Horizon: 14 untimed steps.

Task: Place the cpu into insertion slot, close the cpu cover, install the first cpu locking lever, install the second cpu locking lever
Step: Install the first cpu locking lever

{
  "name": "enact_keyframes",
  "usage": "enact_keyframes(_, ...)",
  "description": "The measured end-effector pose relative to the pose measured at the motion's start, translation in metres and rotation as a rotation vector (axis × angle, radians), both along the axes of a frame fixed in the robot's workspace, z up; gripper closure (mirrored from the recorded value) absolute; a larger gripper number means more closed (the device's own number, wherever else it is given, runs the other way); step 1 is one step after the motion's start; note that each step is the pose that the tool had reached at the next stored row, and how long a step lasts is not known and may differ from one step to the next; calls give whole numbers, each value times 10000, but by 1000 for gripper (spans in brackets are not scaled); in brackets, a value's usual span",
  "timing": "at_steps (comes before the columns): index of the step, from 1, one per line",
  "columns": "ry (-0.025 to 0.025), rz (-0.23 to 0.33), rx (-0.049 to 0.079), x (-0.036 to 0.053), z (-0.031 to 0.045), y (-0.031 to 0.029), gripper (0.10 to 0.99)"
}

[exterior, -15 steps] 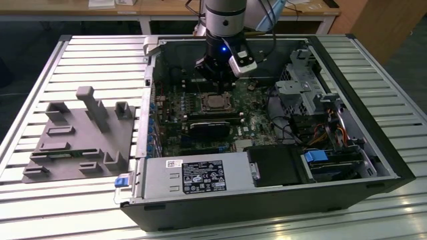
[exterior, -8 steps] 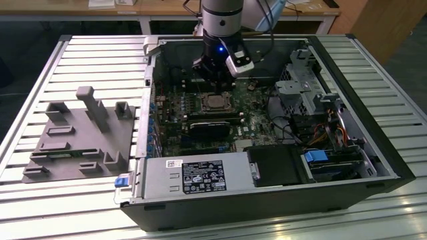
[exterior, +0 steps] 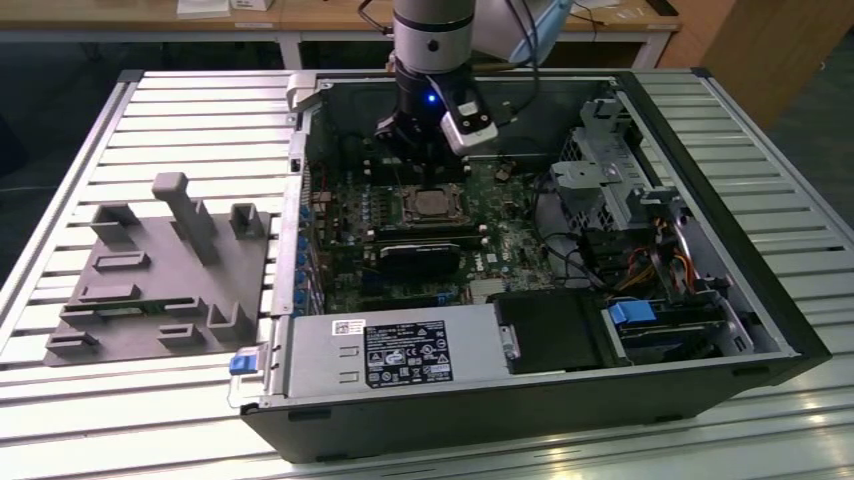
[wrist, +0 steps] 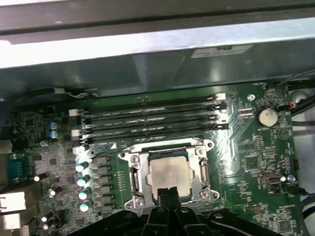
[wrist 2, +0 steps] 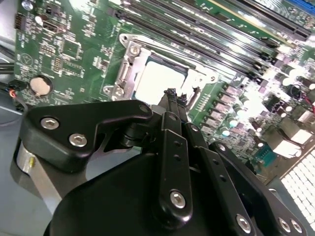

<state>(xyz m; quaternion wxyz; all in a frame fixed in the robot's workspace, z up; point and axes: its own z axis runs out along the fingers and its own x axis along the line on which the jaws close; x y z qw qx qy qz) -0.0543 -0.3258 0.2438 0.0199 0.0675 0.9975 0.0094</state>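
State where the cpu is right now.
In the first wrist view the cpu lies flat inside the cpu cover window, between the memory slots and the hand.

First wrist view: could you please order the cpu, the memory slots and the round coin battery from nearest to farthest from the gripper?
1. The cpu: directly at the tips of the gripper.
2. The memory slots: beyond the cpu, toward the case wall.
3. The coin battery: off to the side, past the slots' ends, clearly farthest.
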Motion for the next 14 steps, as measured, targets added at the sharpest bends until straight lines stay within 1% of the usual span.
enact_keyframes(14,-9,3,9,-314,0,0,984)
